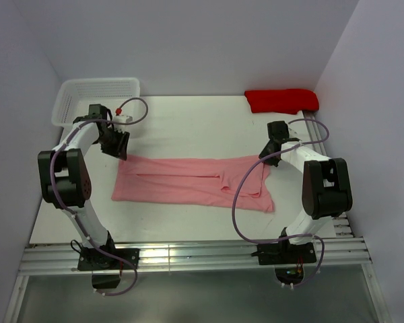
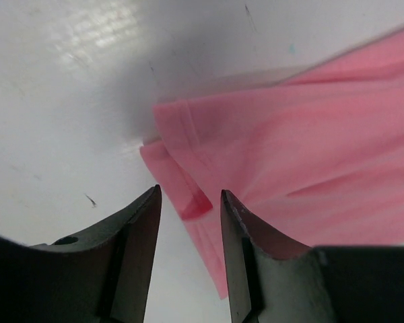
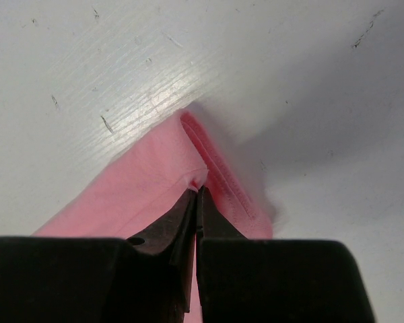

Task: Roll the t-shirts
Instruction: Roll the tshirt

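The t-shirt (image 1: 188, 183) lies as a folded strip on the table (image 1: 188, 124), left tool (image 2: 188, 196) spread at its left end, right tool (image 3: 196, 190) pinching the far-right corner; folding seems done, next prob. needs a grip on one end & rolling.

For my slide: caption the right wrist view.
Right gripper pinching a corner of the light-pink fabric t-shirt on the white table.
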`<state>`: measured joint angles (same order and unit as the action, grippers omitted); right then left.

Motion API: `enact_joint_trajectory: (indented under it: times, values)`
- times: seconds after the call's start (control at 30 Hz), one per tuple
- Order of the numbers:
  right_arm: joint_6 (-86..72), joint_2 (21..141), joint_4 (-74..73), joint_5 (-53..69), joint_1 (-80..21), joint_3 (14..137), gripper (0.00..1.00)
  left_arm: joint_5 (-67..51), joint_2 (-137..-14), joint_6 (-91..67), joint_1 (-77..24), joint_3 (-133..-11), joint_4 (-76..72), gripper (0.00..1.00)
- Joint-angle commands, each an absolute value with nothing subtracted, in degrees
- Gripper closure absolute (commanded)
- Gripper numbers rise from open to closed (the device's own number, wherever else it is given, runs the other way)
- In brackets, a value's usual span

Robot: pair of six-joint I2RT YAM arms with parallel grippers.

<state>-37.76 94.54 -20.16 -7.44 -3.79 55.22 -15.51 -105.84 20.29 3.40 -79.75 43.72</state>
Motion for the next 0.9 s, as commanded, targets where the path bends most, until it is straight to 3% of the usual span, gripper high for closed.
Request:
enact_joint_trajectory:
  times: [0.0, 0.23, 0.43, 0.47, 0.57, 0.67, 0.87]
  values:
    - [-36.74, 92.28, -20.13, -8.7, -3.16, 56.95, 0.95, -17.75, -105.55, 22.85, 3.25, -78.93, 46.67, 0.54]
    - [-36.56, 92.29, -20.04, -8.52, -3.08, 56.6, 0.95, -21.97, -107.75, 23.82, 3.08, -79.54, 49.04, 0.53]
    - [-36.47, 92.46, -20.04, -8.44, -3.08, 56.69, 0.96, -20.66, -108.37, 23.03, 2.99, -78.84, 48.26, 0.59]
    - [-36.39, 92.55, -20.04, -8.52, -3.16, 56.69, 0.96, -20.31, -108.28, 22.68, 2.99, -78.66, 47.73, 0.62]
    - [-36.21, 92.9, -20.13, -8.7, -3.16, 56.95, 0.96, -19.43, -107.93, 21.97, 3.08, -78.49, 46.93, 0.86]
    - [-36.12, 93.08, -20.13, -8.79, -3.08, 57.04, 0.96, -18.11, -107.75, 21.36, 3.08, -78.31, 46.06, 1.0]
    - [-36.04, 93.25, -20.48, -9.05, -2.64, 57.13, 0.96, -14.07, -107.49, 19.43, 3.51, -77.43, 43.68, 1.0]
